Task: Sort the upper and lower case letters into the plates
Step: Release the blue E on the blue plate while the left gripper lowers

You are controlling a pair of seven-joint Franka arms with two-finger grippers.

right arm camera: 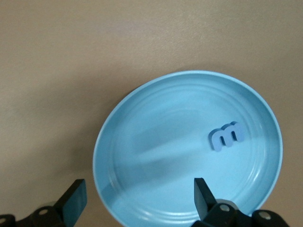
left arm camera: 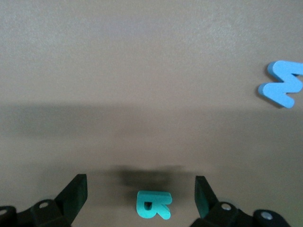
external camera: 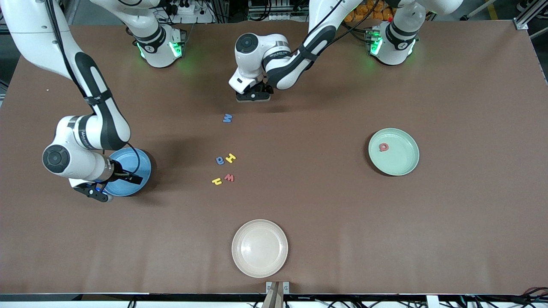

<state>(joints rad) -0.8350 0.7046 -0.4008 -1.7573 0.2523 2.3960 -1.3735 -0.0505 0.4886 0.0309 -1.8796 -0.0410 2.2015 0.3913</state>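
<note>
My left gripper (external camera: 253, 96) hangs open, low over the table near the robots' bases. A small teal letter (left arm camera: 153, 204) lies on the table between its fingers, untouched. A blue letter (left arm camera: 282, 84) lies close by (external camera: 227, 118). Mid-table lie a blue letter (external camera: 220, 160), a yellow one (external camera: 230, 158), a red one (external camera: 229, 177) and another yellow one (external camera: 217, 181). My right gripper (external camera: 99, 192) is open and empty over the rim of the sky blue plate (external camera: 135, 171), which holds a blue letter (right arm camera: 227, 135). The mint green plate (external camera: 409, 164) holds a red letter (external camera: 383, 147).
A cream-white plate (external camera: 260, 248) stands near the table's edge closest to the front camera. The right arm's elbow and forearm (external camera: 98, 124) hang over the table beside the blue plate.
</note>
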